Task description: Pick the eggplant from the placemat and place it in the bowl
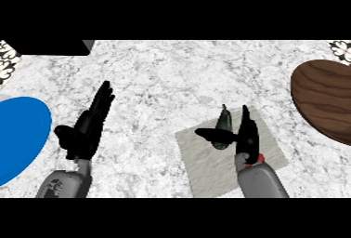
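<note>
Both forearms enter from the lower edge of the head view, closest to the camera. At the lower right, the grey right forearm rises to the right hand (241,135), which sits over the placemat (205,167), a pale square patch on the marble counter (171,69).

Eggplant (221,128): it lies on the placemat's upper part, a small dark green-black body whose long axis runs almost straight away from the robot, stem end toward the far side. It sits just left of the right hand's straight fingers (245,122) and above the thumb, which juts out to the left at the eggplant's near end. So the eggplant lies in the gap between thumb and fingers. The fingers are straight and close together, not yet curled round it; whether the thumb touches it I cannot tell.

My judgement: the coming move is a close of the hand, since the eggplant already lies alongside the fingers, parallel to them.

Bowl (326,100): a brown wooden one, at the right edge, up and to the right of the right hand, well apart from the placemat. The right hand is far nearer to both eggplant and bowl than the other hand.

At the lower left, the left hand (86,132) rests open with fingers straight and pointing away, holding nothing. A blue plate (24,135) lies beside it at the left edge.
</note>
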